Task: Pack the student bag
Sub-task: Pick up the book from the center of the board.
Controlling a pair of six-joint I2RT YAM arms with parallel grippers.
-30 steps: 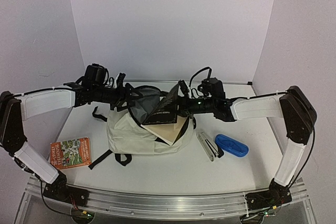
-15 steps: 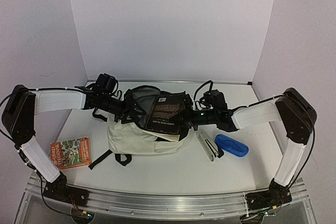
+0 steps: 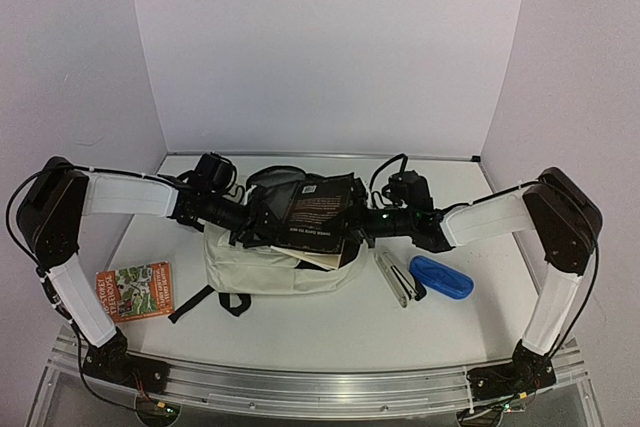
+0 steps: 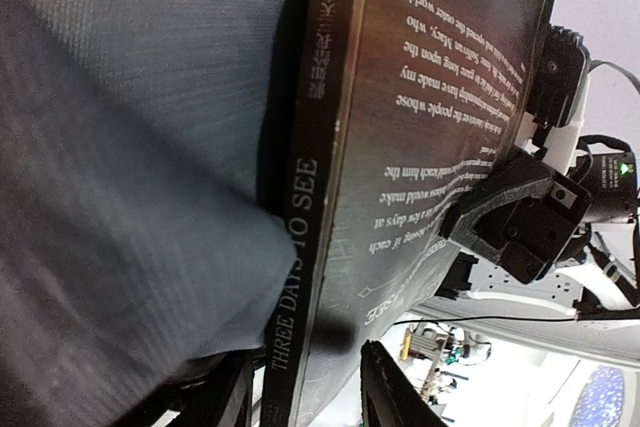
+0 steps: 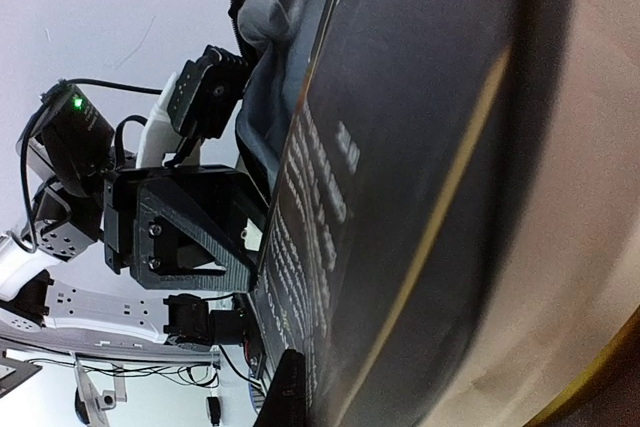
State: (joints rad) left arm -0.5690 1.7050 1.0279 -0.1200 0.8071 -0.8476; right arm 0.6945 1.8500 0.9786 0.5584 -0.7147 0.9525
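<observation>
Overhead, mid-step feeding dark book (image 3: 318, 209) into student bag (image 3: 250, 267) lying on desk (image 3: 400, 327), left claw (image 3: 263, 226) and right claw (image 3: 357, 224) at bag's mouth; from left wrist, half-spread astride book's spine, touch unclear; from right wrist, pressed together pinching book's edge; next, probably calls for tipping it down inside.

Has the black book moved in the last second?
Yes. The black book tipped down, from steeply tilted to nearly flat across the student bag, which stayed put.
</observation>
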